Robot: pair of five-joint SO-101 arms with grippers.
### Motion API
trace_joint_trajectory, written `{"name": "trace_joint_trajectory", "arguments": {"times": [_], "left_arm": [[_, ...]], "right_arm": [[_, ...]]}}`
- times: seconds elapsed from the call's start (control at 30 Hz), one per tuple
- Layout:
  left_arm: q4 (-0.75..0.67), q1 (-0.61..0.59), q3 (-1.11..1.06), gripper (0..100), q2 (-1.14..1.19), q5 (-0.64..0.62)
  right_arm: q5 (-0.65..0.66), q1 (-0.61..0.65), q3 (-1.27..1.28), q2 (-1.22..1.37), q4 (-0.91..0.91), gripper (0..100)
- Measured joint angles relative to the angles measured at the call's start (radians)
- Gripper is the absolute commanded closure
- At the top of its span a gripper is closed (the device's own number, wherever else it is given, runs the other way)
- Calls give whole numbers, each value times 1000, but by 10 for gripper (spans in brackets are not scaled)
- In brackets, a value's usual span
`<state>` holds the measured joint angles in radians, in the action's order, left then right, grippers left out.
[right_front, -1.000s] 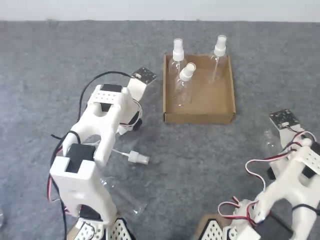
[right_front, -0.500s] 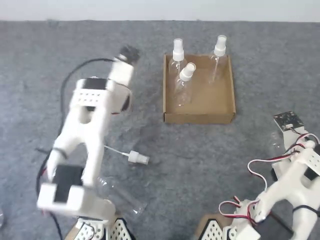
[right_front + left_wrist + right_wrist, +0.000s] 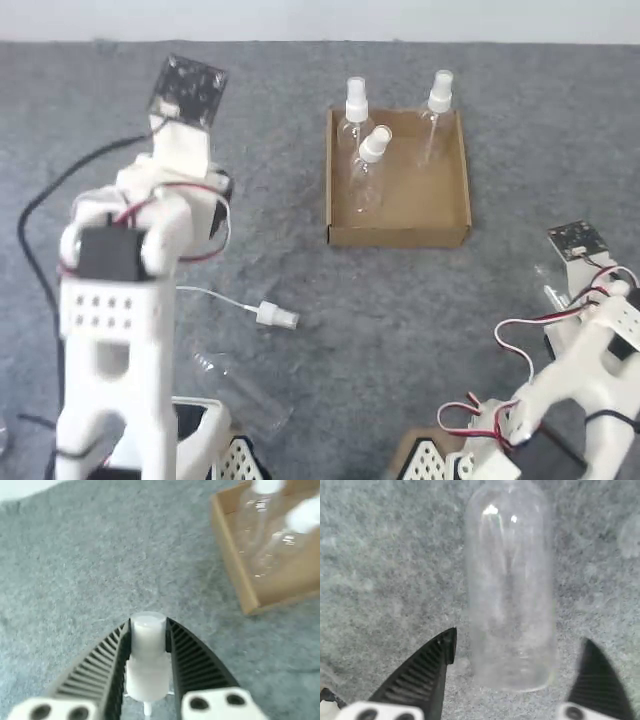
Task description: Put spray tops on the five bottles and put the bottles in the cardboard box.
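Observation:
My left gripper [image 3: 147,624] is shut on a white spray top [image 3: 147,652], held above the grey carpet to the left of the cardboard box [image 3: 231,565]. In the high view the left arm [image 3: 180,160] stands raised at the left. The box [image 3: 398,236] holds three clear bottles with spray tops [image 3: 366,165]. A loose spray top [image 3: 276,316] with its tube lies on the carpet, and a clear bottle [image 3: 245,390] lies near the left arm's base. My right gripper [image 3: 519,639] is open over another clear, topless bottle [image 3: 510,595] lying flat, its fingers on either side of it.
Grey carpet [image 3: 420,320] covers the table, with free room between the box and the arms. The right arm [image 3: 585,340] sits at the lower right, its red and white wires looping near its base.
The left arm has lifted and swung left and back, away from the loose spray top, with a spray top in its gripper. The right arm has shifted slightly.

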<state>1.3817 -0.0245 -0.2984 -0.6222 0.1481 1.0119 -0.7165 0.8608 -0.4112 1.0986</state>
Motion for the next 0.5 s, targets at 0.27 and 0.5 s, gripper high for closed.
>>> {"name": "trace_joint_trajectory", "arguments": {"times": [0.27, 0.5], "left_arm": [[32, 54, -114, 987, -135, -6], [-87, 57, -338, 987, -269, -29]], "right_arm": [[-43, 84, -41, 0, 14, 666], [-66, 169, -247, 0, 163, 666]]}}
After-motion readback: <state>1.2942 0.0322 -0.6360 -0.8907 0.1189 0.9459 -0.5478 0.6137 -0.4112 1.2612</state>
